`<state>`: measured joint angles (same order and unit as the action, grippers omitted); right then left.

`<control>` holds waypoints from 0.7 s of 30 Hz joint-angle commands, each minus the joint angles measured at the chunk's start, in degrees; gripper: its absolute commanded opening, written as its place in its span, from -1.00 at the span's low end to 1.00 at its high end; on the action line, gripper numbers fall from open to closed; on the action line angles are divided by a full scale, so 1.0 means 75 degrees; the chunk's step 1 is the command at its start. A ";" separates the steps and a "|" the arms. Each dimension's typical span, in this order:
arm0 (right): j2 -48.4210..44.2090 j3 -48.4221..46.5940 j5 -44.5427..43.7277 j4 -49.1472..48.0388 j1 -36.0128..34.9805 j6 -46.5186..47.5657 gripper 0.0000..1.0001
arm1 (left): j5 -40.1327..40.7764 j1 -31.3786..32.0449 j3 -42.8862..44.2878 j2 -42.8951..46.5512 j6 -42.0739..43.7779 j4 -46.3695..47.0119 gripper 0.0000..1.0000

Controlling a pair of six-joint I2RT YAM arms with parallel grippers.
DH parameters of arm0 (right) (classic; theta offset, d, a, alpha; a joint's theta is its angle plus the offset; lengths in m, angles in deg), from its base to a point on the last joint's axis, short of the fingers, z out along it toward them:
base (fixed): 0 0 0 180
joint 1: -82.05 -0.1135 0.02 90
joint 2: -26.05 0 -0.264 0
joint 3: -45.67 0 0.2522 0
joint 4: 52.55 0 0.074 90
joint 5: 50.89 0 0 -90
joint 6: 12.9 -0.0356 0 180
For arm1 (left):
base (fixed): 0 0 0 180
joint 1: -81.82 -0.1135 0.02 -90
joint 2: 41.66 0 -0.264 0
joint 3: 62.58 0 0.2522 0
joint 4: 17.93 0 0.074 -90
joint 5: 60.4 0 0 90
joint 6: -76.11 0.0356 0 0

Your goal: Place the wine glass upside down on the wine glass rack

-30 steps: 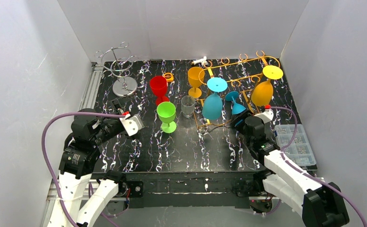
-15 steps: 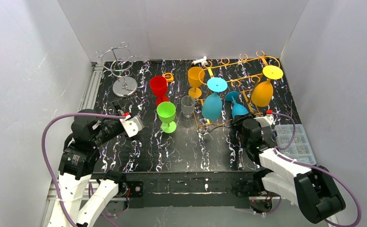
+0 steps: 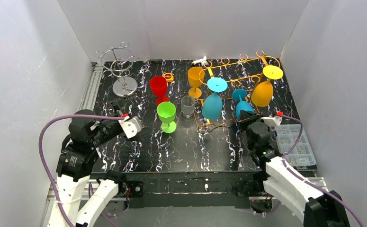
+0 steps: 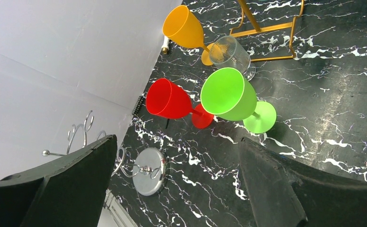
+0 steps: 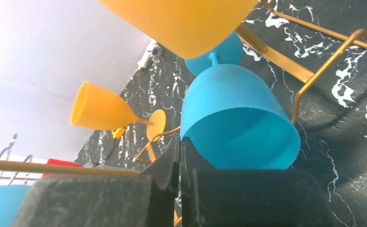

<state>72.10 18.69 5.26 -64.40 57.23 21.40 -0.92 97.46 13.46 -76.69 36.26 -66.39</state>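
Right wrist view: right tool clenched shut, blue wine glass rim touching its tips.

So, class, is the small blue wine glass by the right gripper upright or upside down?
Upside down: in the top view the small blue wine glass has its foot uppermost, its bowl below.

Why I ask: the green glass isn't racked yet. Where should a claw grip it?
Likely its short stem, under the bowl, approached from the near left: the green glass stands upright, with the red glass and clear glass crowding its far side.
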 commanded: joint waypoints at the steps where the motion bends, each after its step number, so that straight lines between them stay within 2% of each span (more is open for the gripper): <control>1: -0.0892 -0.0020 0.0068 0.0520 0.0016 0.0056 -0.97 | -0.0147 0.0012 0.0270 0.0041 0.0008 -0.0125 0.97; 6: -0.2127 -0.0335 0.0740 0.1846 0.0005 0.0168 -0.97 | -0.0178 0.0004 0.0426 0.0031 -0.0127 -0.0178 0.97; 14: -0.4409 -0.1276 0.1595 0.5321 -0.0007 0.0349 -0.97 | -0.0593 0.0012 0.0663 -0.0049 -0.0781 -0.0295 0.97; 21: -0.5344 -0.2747 0.2068 0.7970 0.0085 0.0534 -0.97 | -0.1153 0.0012 0.0806 -0.0196 -0.1837 -0.0495 0.91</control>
<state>34.44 4.55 18.02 -17.12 57.23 23.93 -5.14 97.46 17.94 -77.32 28.50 -68.53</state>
